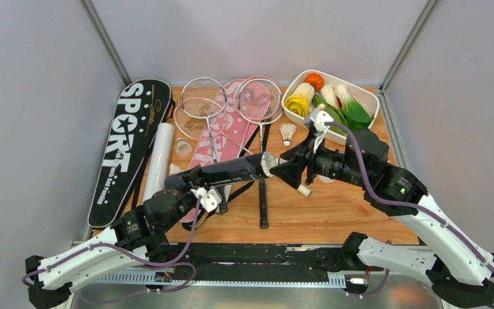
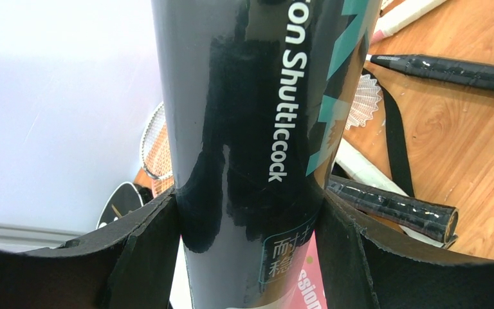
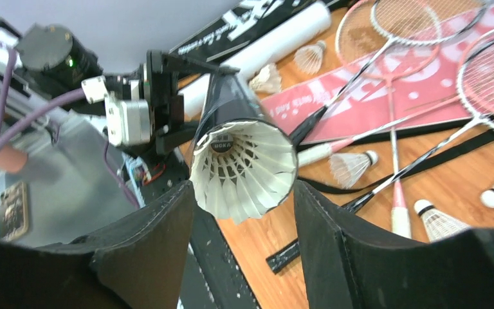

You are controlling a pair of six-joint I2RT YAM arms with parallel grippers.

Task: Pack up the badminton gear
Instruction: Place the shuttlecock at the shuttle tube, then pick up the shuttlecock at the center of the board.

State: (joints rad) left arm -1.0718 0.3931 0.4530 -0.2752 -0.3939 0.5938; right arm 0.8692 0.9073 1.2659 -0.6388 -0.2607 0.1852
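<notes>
We hold the black tube (image 1: 231, 170) clamped in the left gripper (image 2: 247, 212) above the table, and with the right gripper (image 3: 244, 212) parted around the shuttlecock (image 3: 244, 168) seated only partway in its mouth, a nudge could spill it onto the rackets (image 1: 228, 106) beyond.

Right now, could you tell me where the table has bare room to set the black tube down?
Bare wood lies near the front edge, right of the loose black racket handle, under the right arm. The far left is crowded: black cover, white tube, rackets on the pink cover. The bowl fills the far right.
</notes>
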